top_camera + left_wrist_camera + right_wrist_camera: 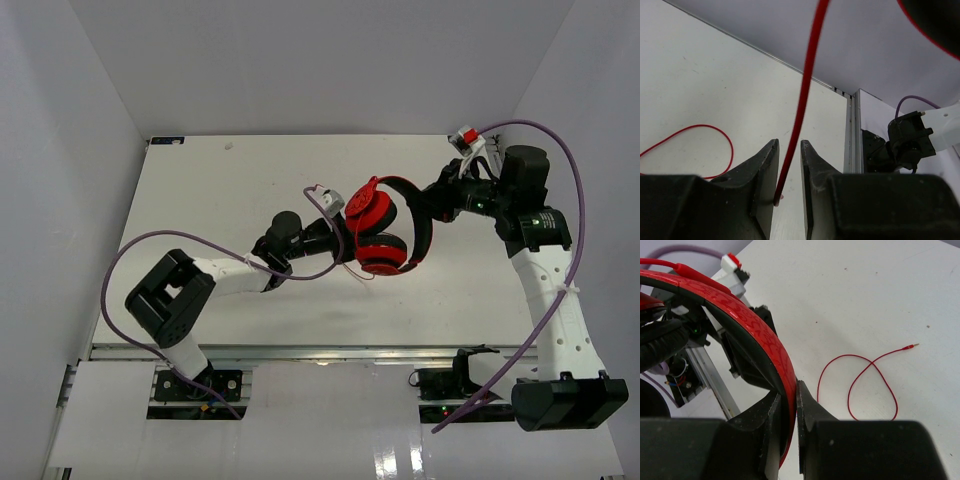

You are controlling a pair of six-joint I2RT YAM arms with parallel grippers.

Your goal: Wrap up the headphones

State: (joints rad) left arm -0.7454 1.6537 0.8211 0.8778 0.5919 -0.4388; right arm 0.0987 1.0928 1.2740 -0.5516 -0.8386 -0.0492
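The red headphones (385,225) hang in the air above the table's middle right, earcups to the left. My right gripper (432,203) is shut on the red headband (755,335), which sits pinched between its jaws (788,390). My left gripper (335,232) is just left of the earcups. In the left wrist view its jaws (789,150) stand slightly apart. The thin red cable (805,90) runs down between them, touches the left finger, and leaves a gap to the right one. A slack cable loop (860,375) with its plug (914,345) lies on the table.
The white table (200,180) has walls at the back and on both sides. Thick purple robot cables (150,245) loop off both arms. The right arm's base (905,145) and the table's edge rail show in the left wrist view.
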